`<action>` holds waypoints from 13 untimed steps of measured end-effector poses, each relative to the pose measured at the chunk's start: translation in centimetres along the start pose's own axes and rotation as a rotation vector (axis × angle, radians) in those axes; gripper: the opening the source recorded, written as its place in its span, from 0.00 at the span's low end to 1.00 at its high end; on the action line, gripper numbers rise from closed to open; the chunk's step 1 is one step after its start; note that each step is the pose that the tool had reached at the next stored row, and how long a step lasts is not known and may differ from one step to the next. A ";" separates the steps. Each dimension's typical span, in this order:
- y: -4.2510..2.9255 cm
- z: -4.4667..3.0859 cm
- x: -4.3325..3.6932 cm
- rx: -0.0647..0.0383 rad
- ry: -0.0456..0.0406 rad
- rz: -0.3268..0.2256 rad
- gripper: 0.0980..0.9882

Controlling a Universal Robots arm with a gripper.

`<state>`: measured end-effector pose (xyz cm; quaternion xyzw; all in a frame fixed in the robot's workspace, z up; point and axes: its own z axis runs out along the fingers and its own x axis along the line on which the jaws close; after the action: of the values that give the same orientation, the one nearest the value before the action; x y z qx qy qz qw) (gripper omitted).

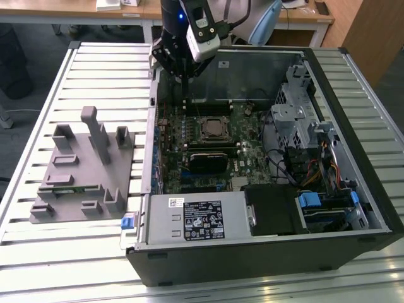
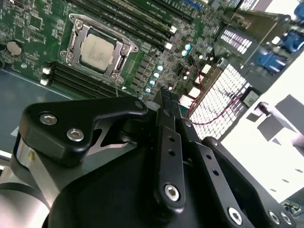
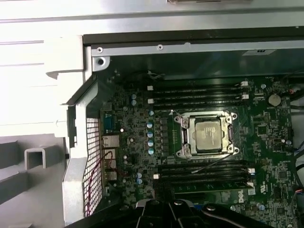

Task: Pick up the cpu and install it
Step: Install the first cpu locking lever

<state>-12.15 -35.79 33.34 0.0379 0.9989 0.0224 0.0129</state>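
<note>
The cpu (image 1: 213,129) is a small square chip with a pale silver top. It lies flat inside the metal socket frame on the green motherboard (image 1: 246,136), and it appears in both wrist views (image 2: 98,50) (image 3: 209,134). A thin wire lever (image 3: 211,164) sticks out diagonally beside the socket. My gripper (image 1: 185,106) hangs above the board, toward the exterior view's left of the socket and apart from the chip. Its black fingers (image 2: 166,102) are pressed together with nothing between them.
The open computer case (image 1: 353,82) has tall walls around the board. A black ribbed block (image 1: 208,161) sits beside the socket. A silver box with a white label (image 1: 199,218) is nearer the front. Drive cages and cables (image 1: 309,145) fill the right. A grey plastic fixture (image 1: 82,170) stands on the slatted table (image 1: 38,95).
</note>
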 end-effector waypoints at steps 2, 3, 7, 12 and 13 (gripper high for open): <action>0.31 0.24 0.02 0.000 -0.0001 0.000 0.01; 0.42 0.42 0.04 0.000 -0.0001 0.000 0.01; 0.58 1.15 0.07 0.000 0.0000 0.000 0.01; 0.59 2.07 0.11 0.000 -0.0001 0.000 0.01; 0.67 2.21 0.11 0.000 0.0000 0.000 0.01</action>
<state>-12.15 -35.02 31.16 0.0379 0.9989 0.0224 0.0129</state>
